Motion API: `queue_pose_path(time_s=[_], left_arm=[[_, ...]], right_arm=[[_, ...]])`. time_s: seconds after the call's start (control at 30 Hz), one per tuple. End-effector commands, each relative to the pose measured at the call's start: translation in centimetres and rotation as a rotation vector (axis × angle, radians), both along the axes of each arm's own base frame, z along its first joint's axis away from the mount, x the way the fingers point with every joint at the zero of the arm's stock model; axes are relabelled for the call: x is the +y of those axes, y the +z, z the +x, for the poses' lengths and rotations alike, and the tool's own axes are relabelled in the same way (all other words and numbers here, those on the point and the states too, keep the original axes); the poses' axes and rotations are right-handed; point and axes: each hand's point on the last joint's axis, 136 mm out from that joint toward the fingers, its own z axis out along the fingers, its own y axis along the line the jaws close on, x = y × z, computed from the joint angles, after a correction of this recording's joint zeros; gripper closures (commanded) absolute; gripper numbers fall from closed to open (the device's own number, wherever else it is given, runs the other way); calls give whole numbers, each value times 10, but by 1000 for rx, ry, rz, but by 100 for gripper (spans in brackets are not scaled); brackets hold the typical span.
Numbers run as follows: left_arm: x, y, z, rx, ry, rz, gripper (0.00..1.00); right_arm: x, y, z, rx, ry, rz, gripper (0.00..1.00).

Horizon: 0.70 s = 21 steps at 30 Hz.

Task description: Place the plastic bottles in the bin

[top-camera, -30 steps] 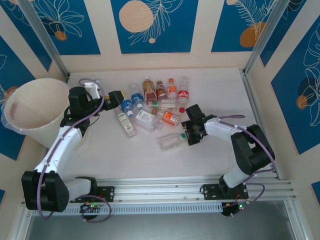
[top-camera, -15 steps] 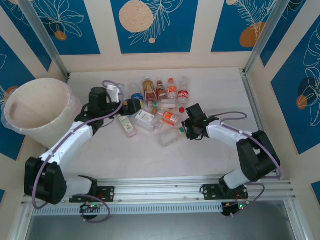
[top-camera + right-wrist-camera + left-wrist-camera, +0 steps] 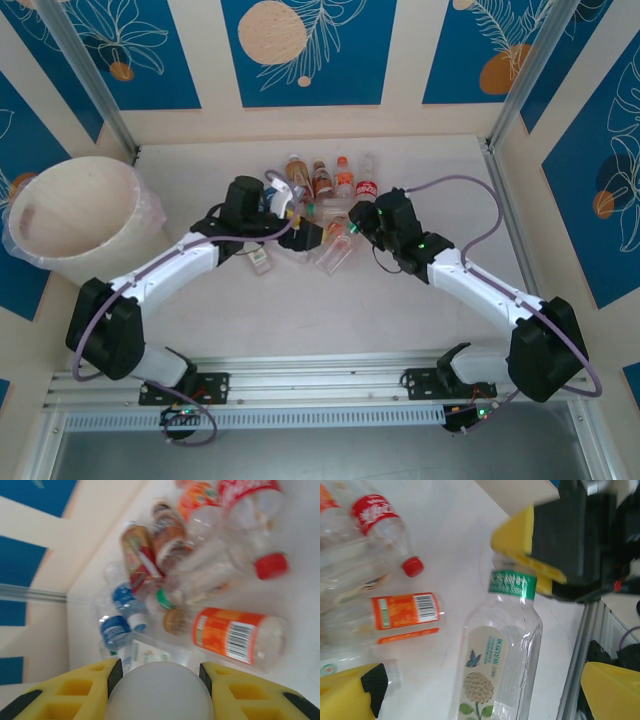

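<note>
Several plastic bottles (image 3: 322, 181) lie in a heap at the table's far middle. My right gripper (image 3: 352, 230) is shut on the neck end of a clear plastic bottle (image 3: 335, 256) with a green neck band (image 3: 512, 584) and a flower label. In the right wrist view the bottle's whitish rounded end (image 3: 160, 692) sits between the yellow fingers. My left gripper (image 3: 303, 236) is open, its fingers (image 3: 350, 695) either side of that same bottle's body (image 3: 495, 670) without touching it. The cream bin (image 3: 85, 268) stands at the far left, apart from both grippers.
An orange-labelled bottle (image 3: 405, 611) and a red-labelled one with a red cap (image 3: 413, 566) lie just beyond the held bottle. Blue-labelled bottles (image 3: 117, 627) lie deeper in the heap. Metal frame posts (image 3: 515, 75) flank the table.
My left arm swung right from beside the bin to the heap. My right gripper shut on the clear bottle and carried it up and farther in, towards the left gripper.
</note>
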Motion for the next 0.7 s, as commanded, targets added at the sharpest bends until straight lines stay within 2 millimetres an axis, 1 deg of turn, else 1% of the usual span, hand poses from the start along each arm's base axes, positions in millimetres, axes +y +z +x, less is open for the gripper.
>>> queue_pose_path(time_s=[0.0, 0.07, 0.13, 0.2, 0.27, 0.37, 0.4, 0.43, 0.47, 0.53, 0.6, 0.67], left_arm=[[-25, 17, -11, -96, -135, -37, 0], [-32, 8, -12, -127, -153, 4, 0], [-33, -6, -3, -152, -111, 66, 0], [-35, -13, 1, -145, -105, 74, 1], [-40, -10, -3, -137, -128, 32, 9], [-44, 2, -8, -162, -151, -47, 32], [-44, 5, -8, -173, -142, -61, 40], [-43, 7, -7, -182, -134, -67, 45], [-42, 8, -6, -190, -127, -66, 46], [-40, 7, -5, -194, -109, -55, 46], [-37, 4, -1, -189, -83, -35, 48], [-34, 2, 4, -188, -51, -12, 49]], right_arm=[[23, 47, 10, -155, 133, 1, 100], [30, 57, 10, -176, 167, 15, 100], [38, 67, 8, -214, 206, 39, 100], [44, 75, 5, -247, 241, 64, 100], [50, 79, 2, -270, 276, 73, 100], [50, 77, 0, -266, 289, 58, 100], [49, 76, -1, -263, 288, 51, 96], [48, 76, -1, -261, 287, 46, 90], [47, 75, -2, -259, 287, 43, 83], [45, 74, -3, -251, 296, 43, 61], [42, 77, -4, -252, 309, 47, 44], [37, 78, -5, -241, 311, 48, 32]])
